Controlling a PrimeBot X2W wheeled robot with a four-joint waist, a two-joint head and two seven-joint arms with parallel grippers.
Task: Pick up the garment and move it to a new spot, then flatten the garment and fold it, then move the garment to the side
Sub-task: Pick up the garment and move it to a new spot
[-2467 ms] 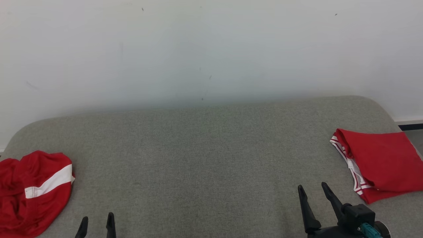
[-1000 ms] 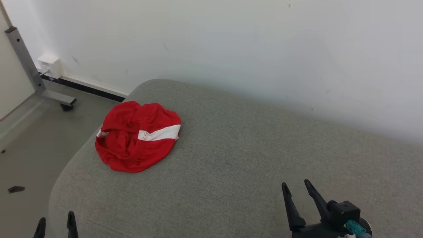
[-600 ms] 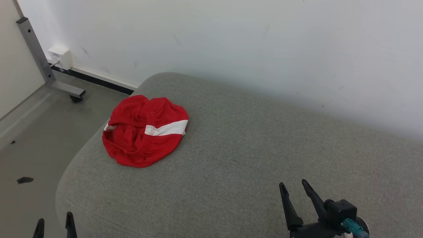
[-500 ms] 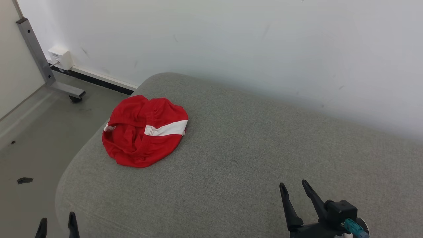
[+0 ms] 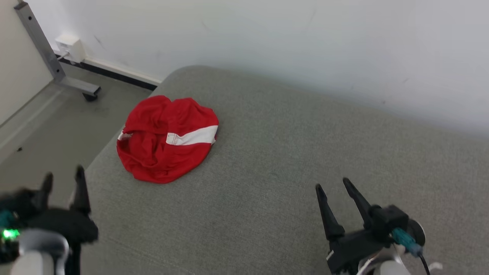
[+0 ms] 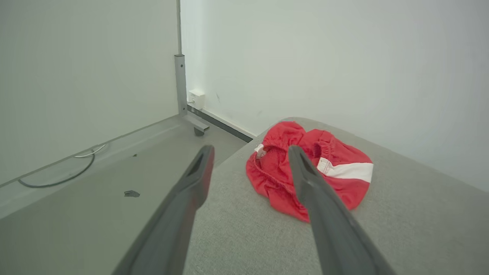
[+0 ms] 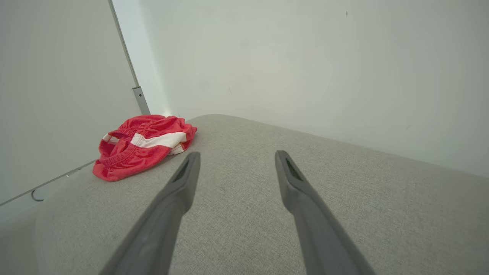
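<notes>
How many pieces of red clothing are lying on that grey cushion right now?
1. The crumpled red garment with a white stripe lies near the grey cushion's left end, ahead of the left gripper. Others may lie on parts of the cushion outside the pictures.

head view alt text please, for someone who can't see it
A crumpled red garment with a white stripe lies near the left end of a grey padded surface against a white wall. The open left gripper and open right gripper hover at the lower corners, both apart from it.
</notes>
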